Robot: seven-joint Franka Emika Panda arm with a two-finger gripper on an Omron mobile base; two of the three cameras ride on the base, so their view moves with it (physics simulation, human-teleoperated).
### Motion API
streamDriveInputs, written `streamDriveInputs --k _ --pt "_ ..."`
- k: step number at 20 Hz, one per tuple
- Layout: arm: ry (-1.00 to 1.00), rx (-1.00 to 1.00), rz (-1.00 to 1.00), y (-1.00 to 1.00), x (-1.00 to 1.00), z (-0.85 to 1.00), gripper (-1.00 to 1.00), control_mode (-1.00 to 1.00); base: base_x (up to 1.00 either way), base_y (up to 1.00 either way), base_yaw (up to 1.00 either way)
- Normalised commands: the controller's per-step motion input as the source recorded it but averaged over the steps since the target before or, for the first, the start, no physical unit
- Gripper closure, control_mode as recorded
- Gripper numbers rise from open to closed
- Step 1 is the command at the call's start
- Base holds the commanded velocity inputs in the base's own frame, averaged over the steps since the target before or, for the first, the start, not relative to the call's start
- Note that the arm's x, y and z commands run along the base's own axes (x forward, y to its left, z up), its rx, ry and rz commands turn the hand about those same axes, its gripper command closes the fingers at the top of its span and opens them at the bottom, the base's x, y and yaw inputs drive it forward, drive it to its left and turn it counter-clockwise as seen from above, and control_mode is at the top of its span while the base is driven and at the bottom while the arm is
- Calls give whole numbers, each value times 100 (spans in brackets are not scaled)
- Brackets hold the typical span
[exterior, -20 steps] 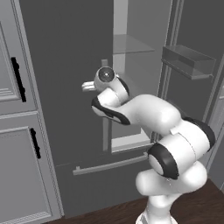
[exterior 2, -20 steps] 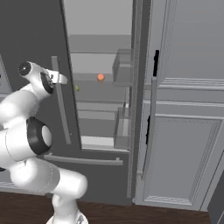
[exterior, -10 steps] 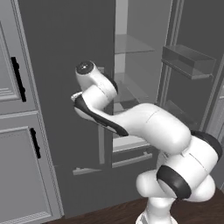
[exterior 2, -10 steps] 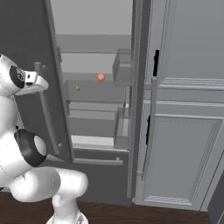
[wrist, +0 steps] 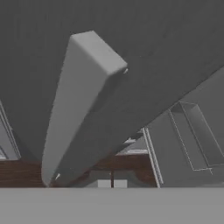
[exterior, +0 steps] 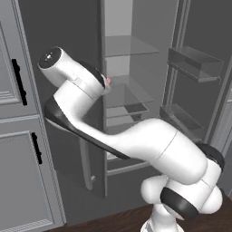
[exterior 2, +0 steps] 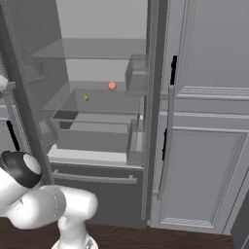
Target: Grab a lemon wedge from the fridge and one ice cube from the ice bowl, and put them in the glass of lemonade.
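The fridge (exterior 2: 97, 58) stands with both doors swung out, its glass shelves and bottom drawer (exterior 2: 92, 187) showing. A small yellow-green lemon wedge (exterior 2: 86, 97) lies on the middle shelf, left of a small orange ball (exterior 2: 112, 85). My arm (exterior: 136, 140) reaches up and left against the fridge's left door (exterior: 59, 27). In the hand view that door's light grey bar handle (wrist: 81, 100) runs close above my gripper (wrist: 112, 183), whose tips stand side by side, holding nothing. The ice bowl and the glass of lemonade are out of view.
Pale panelled cabinets with black handles flank the fridge, one to the left (exterior: 22, 136) and one to the right (exterior 2: 204, 146). The right door (exterior: 199, 90) carries clear bins (exterior: 192, 63). Dark wood floor (exterior 2: 146, 238) lies below.
My arm has swung further left and the left fridge door has opened wider with it, uncovering more of the shelves. The lemon wedge and the orange ball have stayed put.
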Motion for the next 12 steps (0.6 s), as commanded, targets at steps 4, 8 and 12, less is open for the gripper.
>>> streamDriveInputs --k 4,8,12 --pt "-25 13 1 -52 -87 60 100 -100 0 0 0" --pt "-14 29 0 -98 -20 22 100 -100 0 0 0" --pt "-16 42 13 -100 43 -11 100 -100 0 0 0"
